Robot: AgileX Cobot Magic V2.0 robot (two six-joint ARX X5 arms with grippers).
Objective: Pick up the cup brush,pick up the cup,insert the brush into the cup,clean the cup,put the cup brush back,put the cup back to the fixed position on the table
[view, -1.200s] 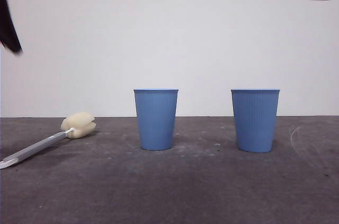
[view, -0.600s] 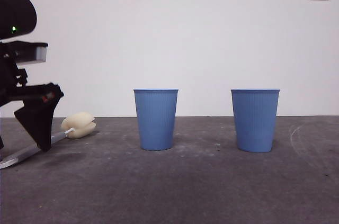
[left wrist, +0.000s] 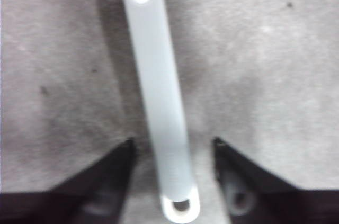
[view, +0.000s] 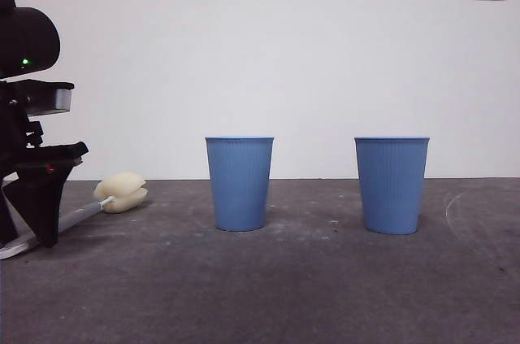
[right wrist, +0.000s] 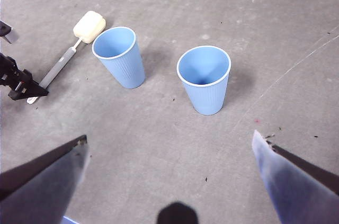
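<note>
At the left edge of the front view, the left end effector (view: 32, 226) is spread around the cup brush (left wrist: 159, 102) handle on the table (view: 325, 287). The right end effector (right wrist: 169, 168) is spread too.

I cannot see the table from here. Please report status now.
Left gripper open, jaws astride cup brush handle, brush flat on table. Right gripper open, high, waiting. Both blue cups upright, nothing blocking.

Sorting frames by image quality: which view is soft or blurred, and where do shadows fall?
Left wrist view: blurred throughout, the brush handle and left gripper soft-edged, a dark shadow beside the handle. Right wrist view: cups sharp, the right gripper out of focus. Front view: sharp, evenly lit, faint shadows under the cups.
</note>
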